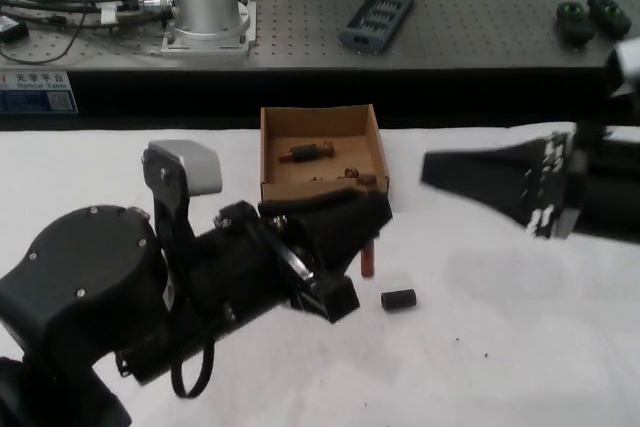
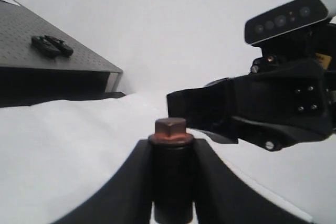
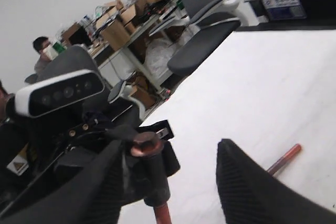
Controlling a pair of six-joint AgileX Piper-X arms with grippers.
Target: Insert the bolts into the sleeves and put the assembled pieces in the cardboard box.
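- Now my left gripper [image 2: 170,153] pinches the sleeve [image 2: 170,182], with the bolt [image 2: 170,128] head seated on top and held upright so the shank hangs through. It sits near the cardboard box [image 1: 272,147], handy for dropping in.
- My right gripper [image 3: 170,146] hovers apart, fingers [image 3: 247,182] spread, free for the next pick.
- A spare sleeve [image 1: 398,299] and a loose bolt [image 3: 284,159] lie on the cloth [image 1: 500,347].

Soft, even overhead light leaves the white tabletop [image 1: 500,367] bright, close to blown out in the left wrist view. Shadows are faint: a pale patch below the right hand [image 1: 430,172] and a sliver beside the loose sleeve [image 1: 398,299]. The black left hand [image 1: 365,222] shows as a dark mass, and its sleeved bolt [image 2: 170,129] carries a dull sheen.
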